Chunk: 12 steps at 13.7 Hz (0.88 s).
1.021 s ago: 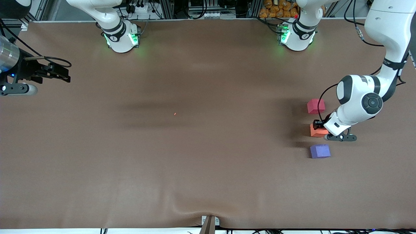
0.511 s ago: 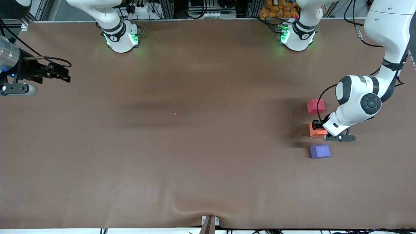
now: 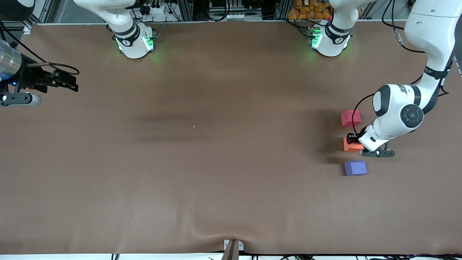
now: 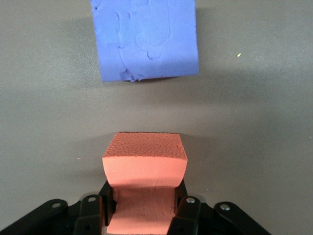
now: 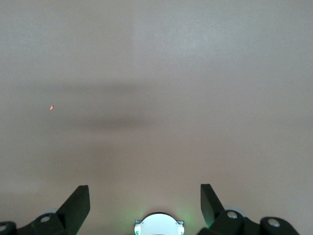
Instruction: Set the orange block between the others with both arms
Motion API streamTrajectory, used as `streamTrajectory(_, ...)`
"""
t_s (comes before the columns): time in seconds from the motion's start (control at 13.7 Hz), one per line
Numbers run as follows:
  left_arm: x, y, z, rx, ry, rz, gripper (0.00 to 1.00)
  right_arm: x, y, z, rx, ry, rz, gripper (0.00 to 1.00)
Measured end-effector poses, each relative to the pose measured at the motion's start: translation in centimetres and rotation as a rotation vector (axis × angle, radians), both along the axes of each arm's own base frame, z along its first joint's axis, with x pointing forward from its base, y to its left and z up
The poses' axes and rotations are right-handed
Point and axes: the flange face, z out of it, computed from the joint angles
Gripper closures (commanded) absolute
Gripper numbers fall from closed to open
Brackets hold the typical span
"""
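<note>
My left gripper (image 3: 352,141) is shut on the orange block (image 3: 350,146), low over the brown table. The block sits in the gap between the others, roughly in line with them. The red-pink cube (image 3: 351,118) lies farther from the front camera and the purple-blue cube (image 3: 355,168) nearer. In the left wrist view the orange block (image 4: 145,164) is squeezed between my left gripper's (image 4: 143,199) black fingers, with the purple-blue cube (image 4: 146,39) a short gap ahead. I cannot tell whether the block touches the table. My right gripper (image 3: 66,81) waits open and empty at the right arm's end, seen as (image 5: 145,200).
A tiny orange speck (image 3: 194,126) lies mid-table and shows in the right wrist view as a speck (image 5: 51,107). Both green-lit bases (image 3: 135,41) stand along the table edge farthest from the front camera. A bracket (image 3: 232,247) sits at the nearest edge.
My left gripper, holding the orange block, has shifted very slightly toward the right arm's end. The right arm has not moved.
</note>
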Motion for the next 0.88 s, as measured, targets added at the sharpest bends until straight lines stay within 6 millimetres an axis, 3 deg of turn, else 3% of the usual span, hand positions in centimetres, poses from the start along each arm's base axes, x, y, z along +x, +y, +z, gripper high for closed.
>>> streamTrajectory(0.07, 0.0, 0.0, -0.1, -0.001, 0.002, 0.0, 0.23, 0.0, 0.0, 0.0, 0.0, 0.0, 0.0, 0.0)
streamTrajectory(0.15, 0.1, 0.0, -0.1, -0.001, 0.001, 0.001, 0.0, 0.0, 0.0, 0.0, 0.0, 0.0, 0.0, 0.0)
streamTrajectory(0.58, 1.7, 0.3, 1.1, 0.0, -0.019, 0.005, 0.0, 0.0, 0.0, -0.1, 0.0, 0.002, 0.0, 0.0)
streamTrajectory(0.73, 2.9, 0.6, 3.2, 0.01, -0.006, 0.009, 0.0, 0.0, 0.0, -0.2, 0.0, 0.004, -0.001, 0.0)
streamTrajectory(0.88, 4.4, 0.5, 7.4, 0.025, 0.011, 0.007, 0.0, 0.0, -0.1, -0.2, 0.0, 0.005, -0.002, 0.0)
